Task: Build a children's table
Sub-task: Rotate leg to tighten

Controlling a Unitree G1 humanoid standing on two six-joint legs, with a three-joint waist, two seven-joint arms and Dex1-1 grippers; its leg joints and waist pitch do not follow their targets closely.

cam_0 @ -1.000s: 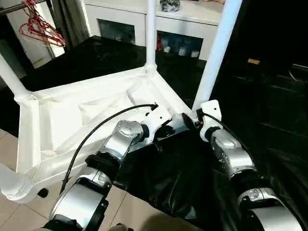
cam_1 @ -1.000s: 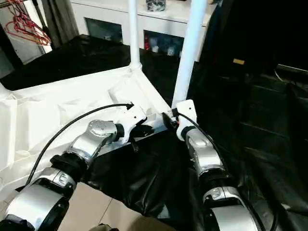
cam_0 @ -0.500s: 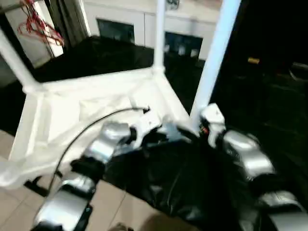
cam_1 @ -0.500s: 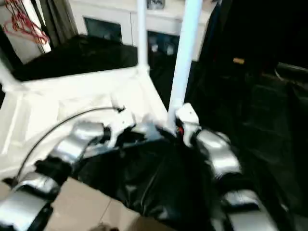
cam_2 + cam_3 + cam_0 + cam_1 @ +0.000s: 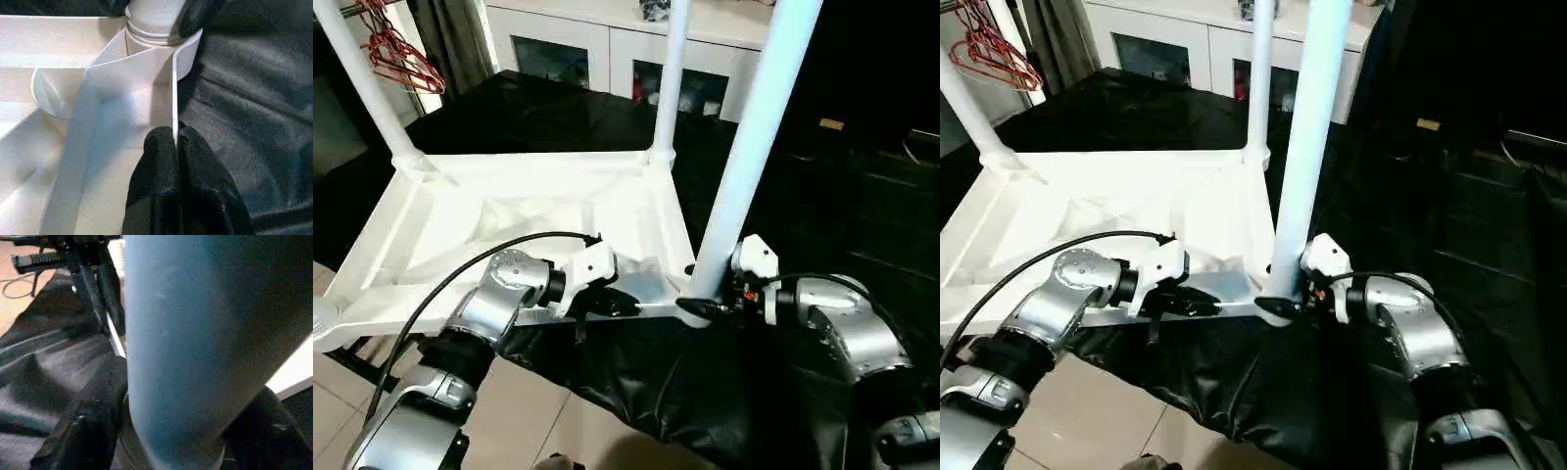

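Lying upside-down on black plastic sheet [image 5: 636,392]: white plastic rimmed rectangular table top [image 5: 509,220], ribbed underside up, white tubular legs standing in corner sockets. Right gripper [image 5: 1283,305] fingers straddle base of nearest leg [image 5: 754,137], touching it. Left gripper [image 5: 175,147] pinched on near rim, just beside that corner.

Left gripper [image 5: 625,305] pinched closed; right gripper [image 5: 697,306] level, fingers spread.
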